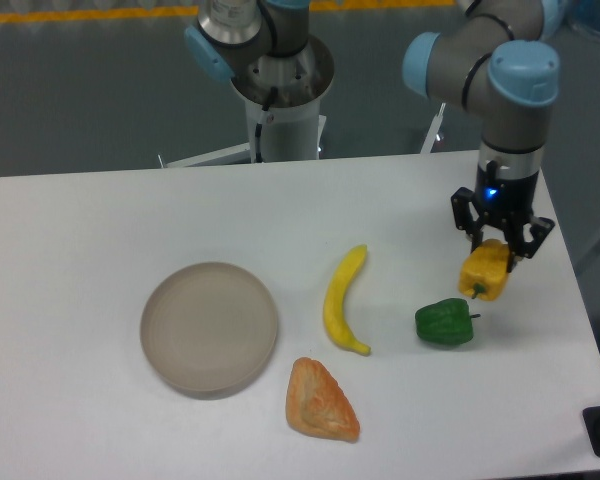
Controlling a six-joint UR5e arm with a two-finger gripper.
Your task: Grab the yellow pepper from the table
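Above the white worktop [100,220], at 3 o'clock, the gripper [501,250] clamps the blocky yellow-orange pepper [484,273], its green stem pointing down.

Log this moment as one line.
gripper: shut on yellow pepper | pepper: lifted well clear of table | green pepper: beside it, apart

On the table [100,210], a plate [210,327] lies left, a banana [342,299] centre, a pastry [321,401] in front, two peppers [445,323] [485,271] right, the farther held above it in the gripper [502,248].
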